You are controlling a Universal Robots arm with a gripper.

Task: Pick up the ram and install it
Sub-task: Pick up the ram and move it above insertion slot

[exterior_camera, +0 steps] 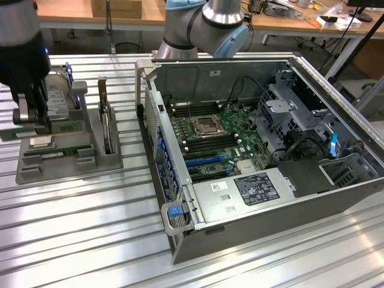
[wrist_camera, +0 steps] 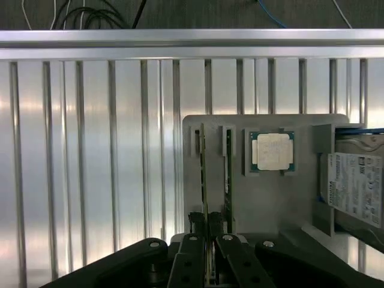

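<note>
We are working on the pick-up: the gripper point(wrist_camera: 208, 223) is pinching the ram point(wrist_camera: 204, 174) with its jaws nearly together, the ram lifted clear of the grey holder point(wrist_camera: 276, 204). We are judging that lifting called for a straight pull, since a second stick point(wrist_camera: 228, 180) was standing just beside it.

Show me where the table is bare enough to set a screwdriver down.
The slatted table is bare on the exterior camera's side of the grey parts tray and the open computer case. A narrow strip between them is free too. Crowded: the tray, above which the gripper grips the ram, and inside the case.
</note>
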